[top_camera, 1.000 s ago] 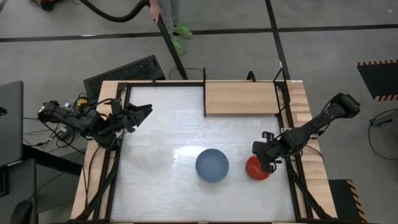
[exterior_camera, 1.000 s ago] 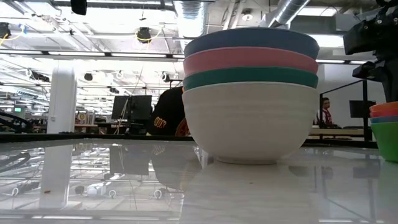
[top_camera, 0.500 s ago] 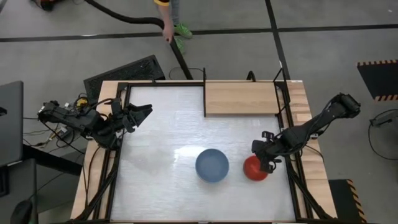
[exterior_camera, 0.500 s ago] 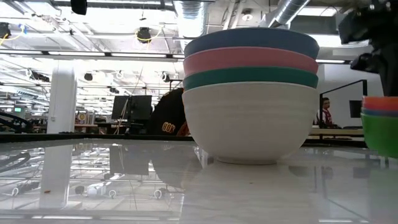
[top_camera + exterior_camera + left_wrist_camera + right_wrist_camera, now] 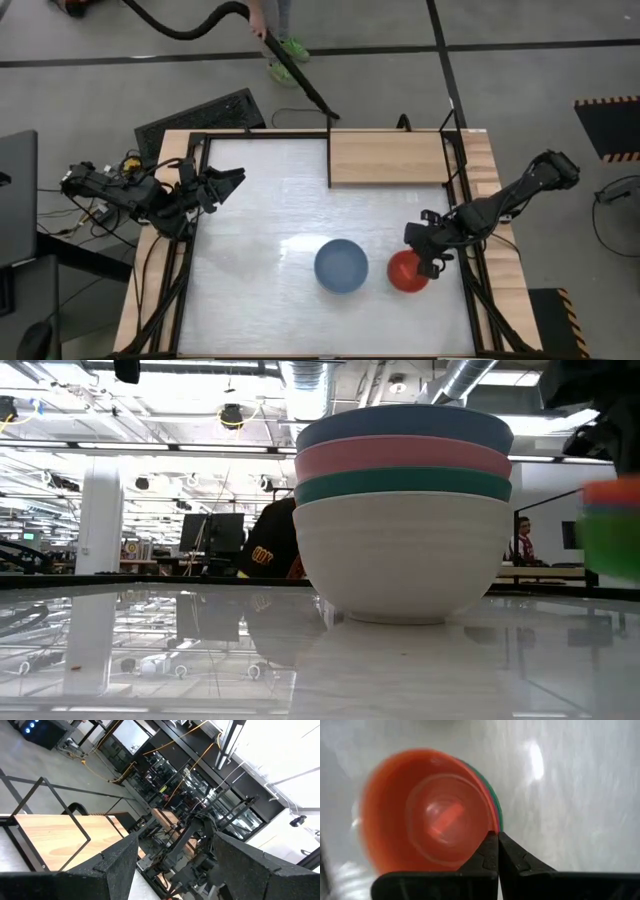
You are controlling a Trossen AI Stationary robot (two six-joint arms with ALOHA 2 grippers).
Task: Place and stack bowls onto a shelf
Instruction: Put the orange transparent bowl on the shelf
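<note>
Right pincer [image 5: 497, 851] is pinching tight on the rim of the small red-topped bowl stack [image 5: 427, 812], lower right; left pincer [image 5: 228, 180] is sitting with fingers apart.

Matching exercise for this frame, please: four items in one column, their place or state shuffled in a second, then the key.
Items:
1. small bowl stack
2. large bowl stack
3. shelf
4. left tool

Places or states:
A. nothing on it, at the table's far edge
B. rim pinched by the right tool
C. idle at the table's left edge
D. standing free mid-table, blue bowl on top

Pairs: 1-B, 2-D, 3-A, 4-C
</note>
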